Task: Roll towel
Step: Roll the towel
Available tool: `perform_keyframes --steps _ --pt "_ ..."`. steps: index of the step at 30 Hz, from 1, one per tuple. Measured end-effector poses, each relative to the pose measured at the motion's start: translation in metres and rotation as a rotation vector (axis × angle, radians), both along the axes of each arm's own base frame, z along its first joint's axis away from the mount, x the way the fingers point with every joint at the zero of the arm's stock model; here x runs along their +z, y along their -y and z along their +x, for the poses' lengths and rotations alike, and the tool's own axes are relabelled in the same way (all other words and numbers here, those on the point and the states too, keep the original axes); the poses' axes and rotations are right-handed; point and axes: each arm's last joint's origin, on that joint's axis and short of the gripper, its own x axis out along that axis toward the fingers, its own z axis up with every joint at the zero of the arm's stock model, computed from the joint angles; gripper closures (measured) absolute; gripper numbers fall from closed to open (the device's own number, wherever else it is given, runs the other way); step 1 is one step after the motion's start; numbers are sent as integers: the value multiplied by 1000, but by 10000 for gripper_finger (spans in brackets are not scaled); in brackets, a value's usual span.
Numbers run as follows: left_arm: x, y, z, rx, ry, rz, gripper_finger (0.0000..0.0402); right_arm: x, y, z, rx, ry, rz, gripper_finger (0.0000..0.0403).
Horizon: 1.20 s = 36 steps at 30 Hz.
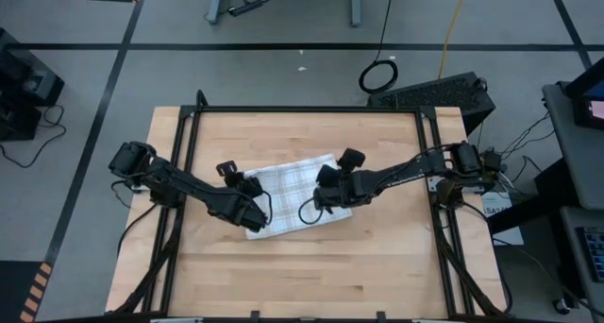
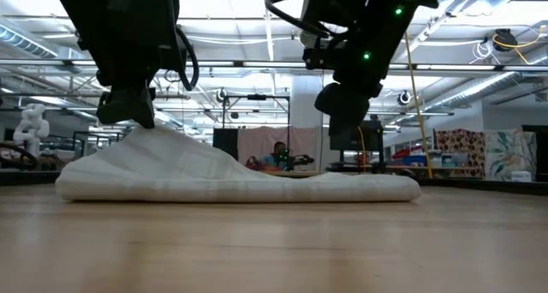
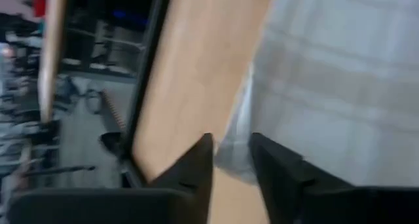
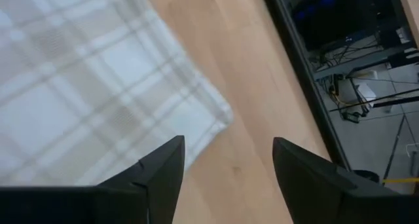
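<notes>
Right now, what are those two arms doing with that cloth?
Two robot arms are working a checked towel in the middle of a wooden table, meant to be rolled. It lies folded and mostly flat, bunched higher at one end. The left gripper is at that raised end, fingers slightly apart around the towel's edge. The right gripper is open above the opposite end, holding nothing.

The left arm reaches in from nine o'clock toward centre, its left gripper (image 3: 232, 160) with fingers slightly parted. The right arm reaches in from three o'clock, its right gripper (image 4: 226, 165) with jaws spread wide, empty.
</notes>
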Motion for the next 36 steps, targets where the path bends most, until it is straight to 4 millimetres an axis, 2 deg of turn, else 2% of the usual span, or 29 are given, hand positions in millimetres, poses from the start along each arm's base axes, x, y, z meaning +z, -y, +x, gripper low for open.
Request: perform_keyframes --steps 4,8,11,14,16,20,24,28,32,36 --pt "3 -8 -5 26 -52 63 214 0 -16 -3 11 24 14 181" --pt "6 -13 -9 20 -115 111 154 0 -31 -5 24 59 27 181" --pt "10 -15 -17 48 -168 149 127 0 -42 -7 29 86 45 181" --pt "18 -12 -25 75 -134 169 120 0 -55 -9 45 108 56 181" --pt "23 -8 -26 36 -78 160 123 0 -63 -11 59 119 62 181" --pt "28 4 -13 -83 96 58 146 0 -77 -14 88 141 61 181" --pt "31 25 11 -207 326 -63 183 4 -90 -17 121 194 6 196" --pt "32 45 35 -316 500 -117 221 4 -98 -21 145 224 -63 235" --pt "20 60 44 -334 570 -132 252 -14 -96 -21 134 294 -12 291" --pt "-9 71 46 -337 725 -131 271 -30 -98 -19 169 388 54 347"
